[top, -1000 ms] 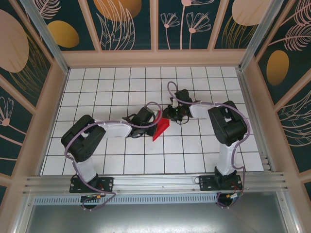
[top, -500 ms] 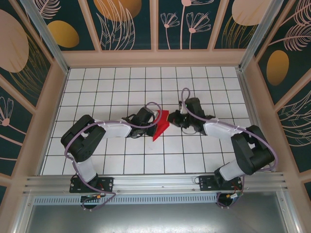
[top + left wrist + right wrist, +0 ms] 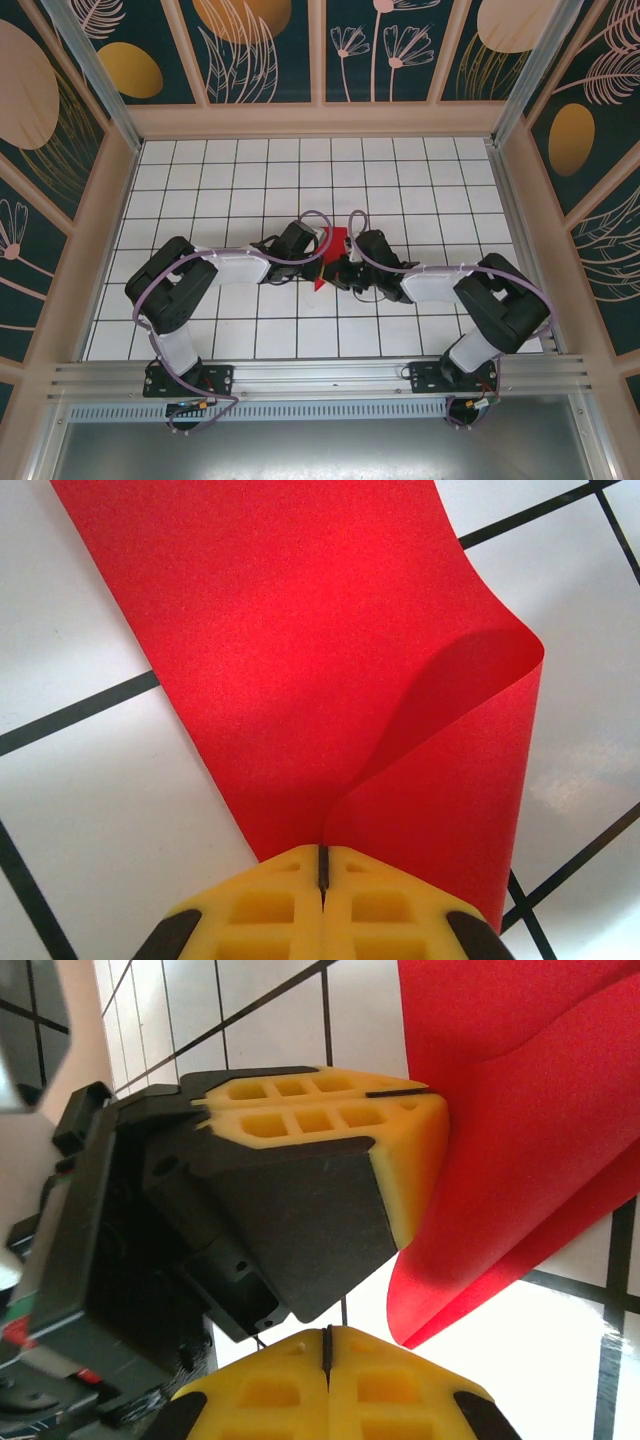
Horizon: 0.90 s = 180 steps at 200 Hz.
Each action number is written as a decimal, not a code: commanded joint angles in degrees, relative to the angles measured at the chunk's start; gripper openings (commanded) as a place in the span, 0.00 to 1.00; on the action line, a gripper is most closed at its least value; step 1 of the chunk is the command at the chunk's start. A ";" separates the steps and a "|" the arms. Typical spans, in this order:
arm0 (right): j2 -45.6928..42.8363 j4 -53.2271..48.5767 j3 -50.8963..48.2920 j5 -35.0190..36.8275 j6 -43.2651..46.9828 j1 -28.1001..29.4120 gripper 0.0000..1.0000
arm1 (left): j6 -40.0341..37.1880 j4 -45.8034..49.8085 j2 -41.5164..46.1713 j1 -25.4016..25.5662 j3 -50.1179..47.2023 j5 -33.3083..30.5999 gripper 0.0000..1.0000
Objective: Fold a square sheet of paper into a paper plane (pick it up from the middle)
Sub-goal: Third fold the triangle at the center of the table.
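Observation:
The square sheet of paper is bright red and folded over on itself, one flap curling up to the right. My left gripper is shut on its near edge, and the sheet runs into the seam between the yellow fingertips. Seen from above, the sheet sits mid-table, partly hidden between the left gripper and the right gripper. My right gripper is shut with nothing in it, close to the left gripper's yellow fingers and beside the sheet's rounded fold, not touching it.
The white tiled table is fenced by a low wooden rim and patterned walls. Both arms reach inward from the near edge and meet at the middle, very close together. Free tiles lie behind and to both sides.
The right arm swung from behind the sheet round to its near right side and rose a little beside the left gripper, its jaws closing on the way. The left gripper kept its hold.

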<state>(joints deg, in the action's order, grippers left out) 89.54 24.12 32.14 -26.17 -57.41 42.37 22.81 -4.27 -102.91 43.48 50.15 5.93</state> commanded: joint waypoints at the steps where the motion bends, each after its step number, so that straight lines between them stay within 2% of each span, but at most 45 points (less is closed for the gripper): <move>1: 2.31 3.62 0.09 0.85 -1.92 0.59 0.04 | 0.48 1.54 -1.08 -0.26 -1.11 0.82 0.00; 180: 10.36 9.64 -1.53 1.09 -4.68 1.96 0.04 | -0.12 1.56 -1.93 -0.24 -0.92 1.89 0.00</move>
<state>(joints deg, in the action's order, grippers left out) 98.10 31.51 31.92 -25.36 -61.06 43.62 22.81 -4.27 -102.91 43.38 50.15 6.59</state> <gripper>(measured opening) 0.060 0.063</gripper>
